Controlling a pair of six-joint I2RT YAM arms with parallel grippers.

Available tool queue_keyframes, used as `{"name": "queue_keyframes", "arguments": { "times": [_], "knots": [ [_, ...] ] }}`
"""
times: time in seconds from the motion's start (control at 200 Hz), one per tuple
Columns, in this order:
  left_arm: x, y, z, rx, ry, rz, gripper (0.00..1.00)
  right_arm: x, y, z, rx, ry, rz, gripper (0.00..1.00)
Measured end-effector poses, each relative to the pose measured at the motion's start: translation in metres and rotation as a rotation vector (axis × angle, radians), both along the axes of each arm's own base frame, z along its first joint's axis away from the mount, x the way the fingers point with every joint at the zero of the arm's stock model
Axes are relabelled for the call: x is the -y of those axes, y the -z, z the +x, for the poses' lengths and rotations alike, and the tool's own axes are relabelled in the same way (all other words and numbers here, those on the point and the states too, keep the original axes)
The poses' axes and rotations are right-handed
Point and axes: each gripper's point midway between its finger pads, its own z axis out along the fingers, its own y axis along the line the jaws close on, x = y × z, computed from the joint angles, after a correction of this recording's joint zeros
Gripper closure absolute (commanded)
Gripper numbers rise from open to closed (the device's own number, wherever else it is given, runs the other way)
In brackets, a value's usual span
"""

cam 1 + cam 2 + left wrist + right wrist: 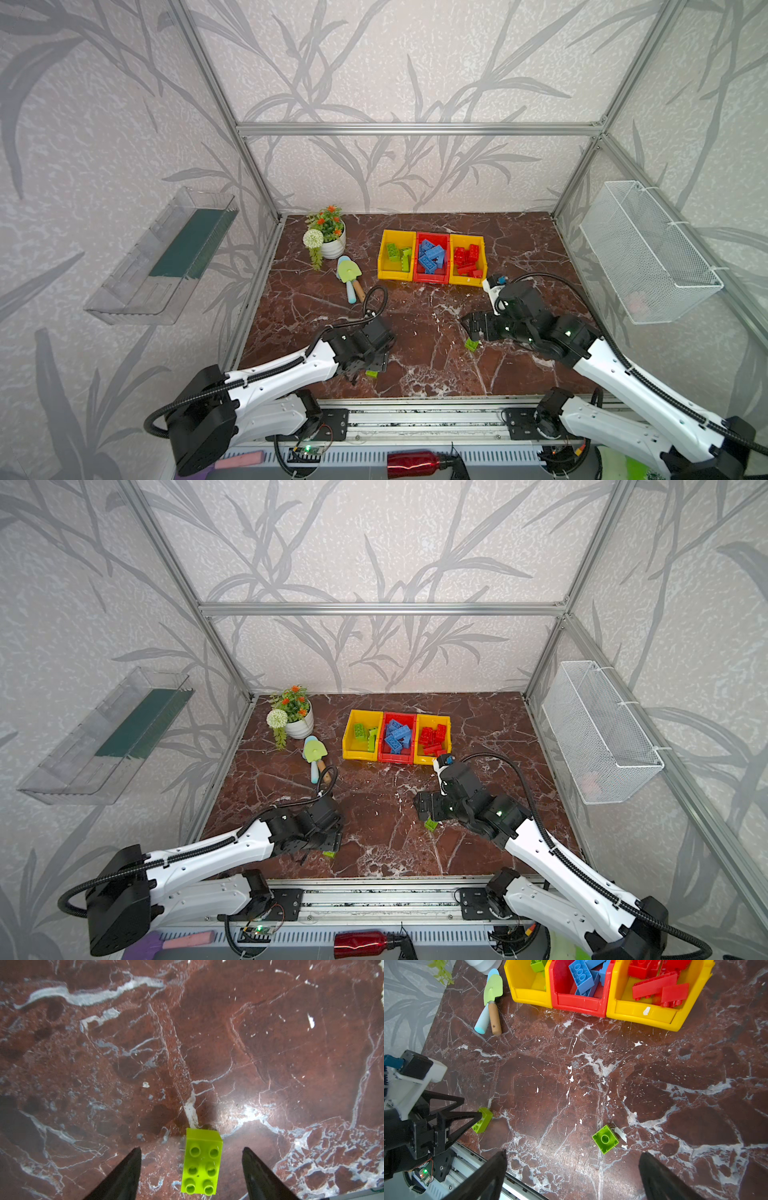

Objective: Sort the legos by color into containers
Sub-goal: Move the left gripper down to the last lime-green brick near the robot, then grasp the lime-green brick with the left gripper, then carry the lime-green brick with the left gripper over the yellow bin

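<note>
Two unsorted: long green brick (201, 1165) is straddled by spread left gripper (191, 1148) for pickup; small green brick (605, 1139) is positioned just ahead of released right gripper (573, 1151).

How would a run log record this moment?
left gripper: open astride long green brick | right gripper: open, empty | small green brick: on table

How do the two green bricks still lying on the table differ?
The long brick is oblong with six studs facing up; the square brick is smaller and shows a single ring on top. The long brick lies between the left end effector's open fingers; the square brick lies just beyond the right end effector's fingertips. Both are lime green.
</note>
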Motion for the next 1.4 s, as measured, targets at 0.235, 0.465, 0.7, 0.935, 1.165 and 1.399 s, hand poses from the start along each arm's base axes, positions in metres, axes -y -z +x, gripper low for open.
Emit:
{"name": "queue_keyframes", "arguments": {
  "times": [0.235,0.465,0.7,0.935,1.165,1.399],
  "knots": [
    [0.0,0.012,-0.009,-0.018,-0.012,-0.009,0.31,0.006,0.0,-0.008,0.005,0.02,-0.004,0.01],
    [-0.002,0.032,-0.017,-0.07,-0.028,0.013,0.52,0.009,-0.002,-0.009,0.012,0.033,-0.004,0.01],
    [0.002,0.031,-0.012,-0.065,-0.038,0.02,0.81,0.011,0.004,-0.01,0.002,0.035,-0.017,0.01],
    [0.016,-0.007,0.024,0.02,-0.065,0.068,0.83,0.013,0.007,-0.008,0.01,0.044,-0.026,0.01],
    [0.039,-0.054,0.112,0.101,-0.109,0.049,0.83,0.014,0.008,-0.004,0.025,0.043,-0.04,0.01],
    [0.048,-0.087,0.219,0.147,-0.137,0.045,0.83,0.023,0.009,0.008,0.038,0.071,-0.054,0.01]
  ]
}}
